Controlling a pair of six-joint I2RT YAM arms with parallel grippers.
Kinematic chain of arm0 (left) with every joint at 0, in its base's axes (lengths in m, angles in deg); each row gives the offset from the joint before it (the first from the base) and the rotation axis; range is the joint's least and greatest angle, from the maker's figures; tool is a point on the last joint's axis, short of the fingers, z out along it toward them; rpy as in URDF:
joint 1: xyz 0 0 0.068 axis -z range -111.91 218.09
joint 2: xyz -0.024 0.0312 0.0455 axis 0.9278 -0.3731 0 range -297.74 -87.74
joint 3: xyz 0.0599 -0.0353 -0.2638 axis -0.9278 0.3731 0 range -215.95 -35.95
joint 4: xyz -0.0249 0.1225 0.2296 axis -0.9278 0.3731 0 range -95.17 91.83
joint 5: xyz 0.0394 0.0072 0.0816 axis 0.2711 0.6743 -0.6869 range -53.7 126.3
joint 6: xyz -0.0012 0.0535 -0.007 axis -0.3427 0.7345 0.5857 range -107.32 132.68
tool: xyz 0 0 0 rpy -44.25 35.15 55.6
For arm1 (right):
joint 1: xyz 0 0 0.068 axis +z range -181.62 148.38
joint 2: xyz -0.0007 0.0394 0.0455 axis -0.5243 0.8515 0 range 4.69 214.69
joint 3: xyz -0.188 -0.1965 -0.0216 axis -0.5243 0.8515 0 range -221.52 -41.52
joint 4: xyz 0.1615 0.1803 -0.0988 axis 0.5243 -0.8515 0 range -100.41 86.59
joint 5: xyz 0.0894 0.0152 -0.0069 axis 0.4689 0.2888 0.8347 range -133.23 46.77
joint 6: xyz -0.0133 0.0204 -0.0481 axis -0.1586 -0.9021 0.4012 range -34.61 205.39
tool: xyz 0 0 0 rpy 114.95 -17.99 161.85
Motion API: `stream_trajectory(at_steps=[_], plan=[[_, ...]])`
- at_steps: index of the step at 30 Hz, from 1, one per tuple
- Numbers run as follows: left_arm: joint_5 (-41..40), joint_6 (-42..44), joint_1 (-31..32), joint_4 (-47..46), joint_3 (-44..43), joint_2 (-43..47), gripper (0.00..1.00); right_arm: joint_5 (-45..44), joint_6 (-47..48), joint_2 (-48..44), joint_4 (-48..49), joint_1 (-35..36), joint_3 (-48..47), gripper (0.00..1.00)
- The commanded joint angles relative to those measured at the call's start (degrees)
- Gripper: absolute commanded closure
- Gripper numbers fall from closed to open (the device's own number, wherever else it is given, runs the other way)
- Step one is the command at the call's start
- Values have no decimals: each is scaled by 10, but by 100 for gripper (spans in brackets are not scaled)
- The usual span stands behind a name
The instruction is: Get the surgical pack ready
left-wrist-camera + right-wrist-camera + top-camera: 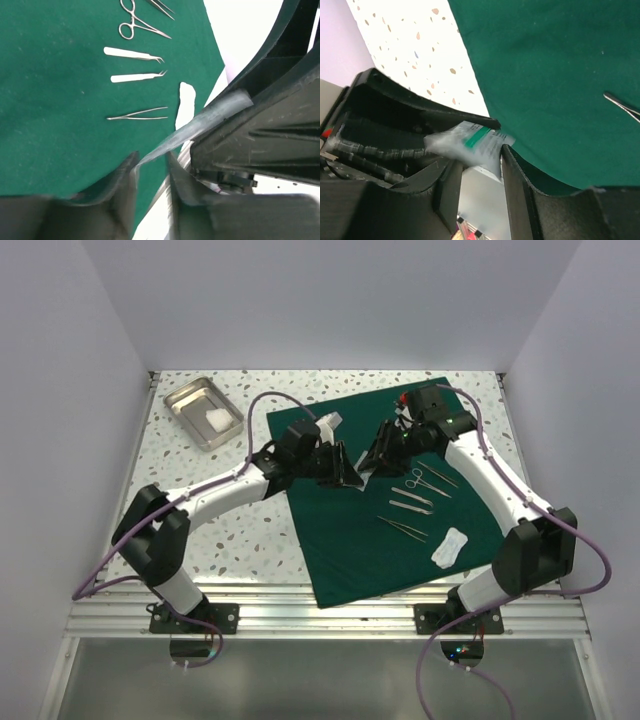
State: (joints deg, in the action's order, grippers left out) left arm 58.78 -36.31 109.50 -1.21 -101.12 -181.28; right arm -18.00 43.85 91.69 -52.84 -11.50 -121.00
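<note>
The dark green drape lies flat on the table and also shows in the left wrist view and the right wrist view. Both grippers meet a little above its far middle. My right gripper holds a clear plastic packet with a green stripe. The packet reaches across to my left gripper. The left jaws stand apart around the packet's tip, which touches one finger only.
Steel scissors and tweezers lie in a row on the drape's right half. A white gauze piece lies near its front right. A steel tray holding gauze stands at the back left.
</note>
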Motion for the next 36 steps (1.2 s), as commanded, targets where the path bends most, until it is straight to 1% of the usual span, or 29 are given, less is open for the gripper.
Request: stream_trajectory(at_steps=[1,3,4,5,7,8,10,11,13,14,18,22,23,25,26,27,28,29,31,32,34,36], plan=[[5,-15,3,-31,-22,-10,73,32,4,-15,7,2,3,59],[14,-22,3,-59,-22,-12,83,38,10,-5,6,1,-1,56],[14,-22,2,-57,-21,-11,95,39,12,-2,5,1,-9,55],[16,-21,0,-55,-22,-10,100,38,15,3,5,1,-13,54],[14,-17,-12,-41,-22,-7,100,32,25,17,-2,-1,-34,47],[13,-17,-19,-22,-20,1,100,16,31,22,-9,-1,-44,42],[22,-19,-36,-22,-4,9,100,-3,46,39,-36,-7,-76,29],[28,-18,-59,-22,2,12,100,-7,58,42,-43,-12,-83,26],[47,-16,-83,-21,14,20,100,-19,74,50,-54,-27,-97,19],[52,-10,-107,-21,14,21,100,-26,80,52,-57,-35,-99,18],[64,21,-168,15,-20,7,100,-42,110,52,-76,-62,-102,15],[75,52,-242,46,-71,-30,100,-42,125,40,-67,-76,-68,14],[74,58,-276,53,-83,-48,100,-37,127,34,-64,-76,-60,14],[71,67,-314,72,-116,-66,100,-33,127,32,-59,-76,-39,13],[72,67,-352,75,-132,-82,100,-34,129,32,-59,-76,-35,13],[71,69,-370,81,-140,-89,100,-35,131,33,-59,-76,-31,13],[67,71,-405,84,-149,-98,100,-36,136,33,-59,-76,-26,13],[64,79,-413,90,-168,-114,100,-37,138,34,-58,-76,-23,13],[45,91,-453,114,-188,-129,100,-35,144,44,-60,-76,-25,12],[41,99,-480,118,-202,-142,100,-34,146,48,-61,-79,-26,12],[38,106,-513,119,-216,-156,100,-32,150,56,-62,-82,-34,12],[37,118,-532,130,-244,-185,100,-30,153,63,-63,-88,-44,12]])
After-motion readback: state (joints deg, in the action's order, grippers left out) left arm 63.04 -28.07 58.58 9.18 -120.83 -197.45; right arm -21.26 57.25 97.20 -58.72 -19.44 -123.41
